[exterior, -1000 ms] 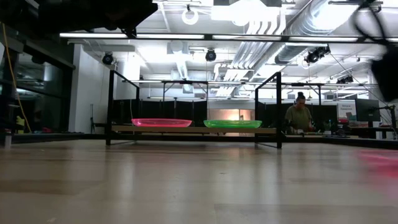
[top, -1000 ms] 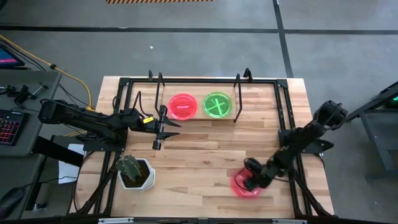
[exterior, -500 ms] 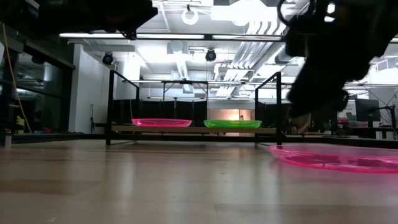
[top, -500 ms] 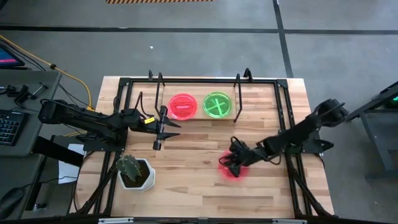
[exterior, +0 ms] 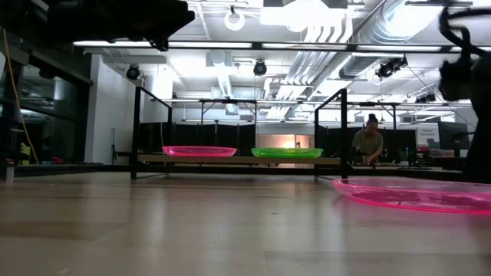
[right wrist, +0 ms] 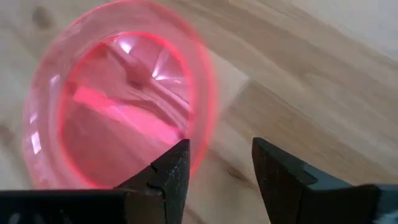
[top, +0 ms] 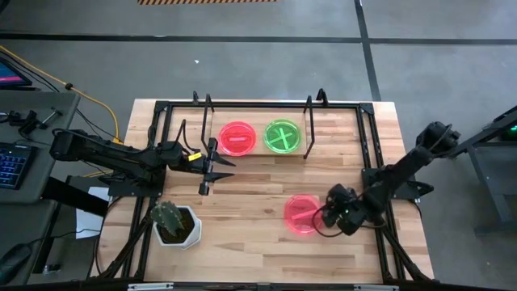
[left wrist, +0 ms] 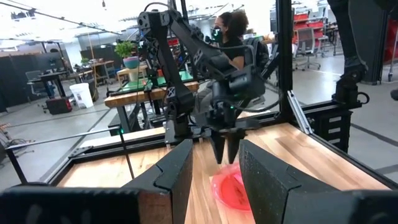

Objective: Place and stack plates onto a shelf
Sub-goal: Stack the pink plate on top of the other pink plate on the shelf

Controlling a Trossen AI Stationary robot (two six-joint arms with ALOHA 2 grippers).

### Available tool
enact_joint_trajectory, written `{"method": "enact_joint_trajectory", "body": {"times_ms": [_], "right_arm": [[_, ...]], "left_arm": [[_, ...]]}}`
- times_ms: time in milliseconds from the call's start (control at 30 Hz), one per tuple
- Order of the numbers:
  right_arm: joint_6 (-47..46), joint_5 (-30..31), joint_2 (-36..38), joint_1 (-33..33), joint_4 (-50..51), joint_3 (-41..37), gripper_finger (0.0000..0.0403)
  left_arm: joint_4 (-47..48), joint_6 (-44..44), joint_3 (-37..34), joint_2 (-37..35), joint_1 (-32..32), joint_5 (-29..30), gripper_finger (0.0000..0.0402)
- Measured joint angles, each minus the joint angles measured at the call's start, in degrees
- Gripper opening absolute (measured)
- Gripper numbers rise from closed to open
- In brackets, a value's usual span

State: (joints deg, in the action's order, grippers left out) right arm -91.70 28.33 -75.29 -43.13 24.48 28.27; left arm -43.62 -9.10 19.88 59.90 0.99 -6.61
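Observation:
A pink plate (top: 302, 213) lies flat on the table right of centre; it also shows in the low view (exterior: 414, 193) and the right wrist view (right wrist: 118, 106). My right gripper (top: 325, 217) is open just off its right rim (right wrist: 217, 165). Another pink plate (top: 237, 138) and a green plate (top: 283, 136) rest side by side on the shelf (top: 258, 152) at the far side. My left gripper (top: 229, 167) is open and hovers left of the table's middle, pointing toward the table's right (left wrist: 216, 171).
A white pot with a cactus (top: 174, 222) stands near the left near corner. Black frame rods (top: 367, 153) run around the tabletop. The shelf's uprights (exterior: 343, 134) flank the plates. A person (exterior: 370, 146) sits in the room behind.
My right gripper brought the pink plate from the near right corner leftward and a little farther, toward the table's middle. It then drew back toward the right edge, and the plate stays flat on the table.

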Motion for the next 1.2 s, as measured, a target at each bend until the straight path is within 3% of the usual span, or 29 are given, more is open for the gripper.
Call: {"method": "enact_joint_trajectory", "body": {"times_ms": [100,267,467,833,933,1067,1200], "right_arm": [[-6.3,2.29,0.0,-1.6,-2.38,-2.61,0.0156],[-7.01,5.7,0.0,-2.64,-8.34,-3.82,0.0156],[-7.01,5.78,-0.81,-2.05,-11.3,-3.82,0.0156],[-7.71,5.2,-9.25,-0.23,-21.97,-3.79,0.0153],[-11.53,4.44,-9.29,0.24,-22.32,-3.78,0.0122],[-12.79,2.98,-9.41,1.05,-22.76,-3.82,0.0022],[-11.34,0.9,-9.49,2.55,-25.42,-3.84,0.0011]], "left_arm": [[-0.02,-0.04,0.0,0.0,0.0,-0.01,0.0119],[-0.03,-1.0,0.0,0.0,0.0,0.43,0.0119],[0.0,-1.01,0.0,-0.01,0.0,0.5,0.0119],[0.04,-0.98,0.0,0.0,0.0,0.48,0.0119],[0.04,-1.02,0.0,-0.01,0.0,0.48,0.0119],[0.04,-1.05,0.0,-0.01,0.0,1.23,0.0119],[0.23,-1.64,0.0,-0.26,0.01,3.18,0.0119]]}}
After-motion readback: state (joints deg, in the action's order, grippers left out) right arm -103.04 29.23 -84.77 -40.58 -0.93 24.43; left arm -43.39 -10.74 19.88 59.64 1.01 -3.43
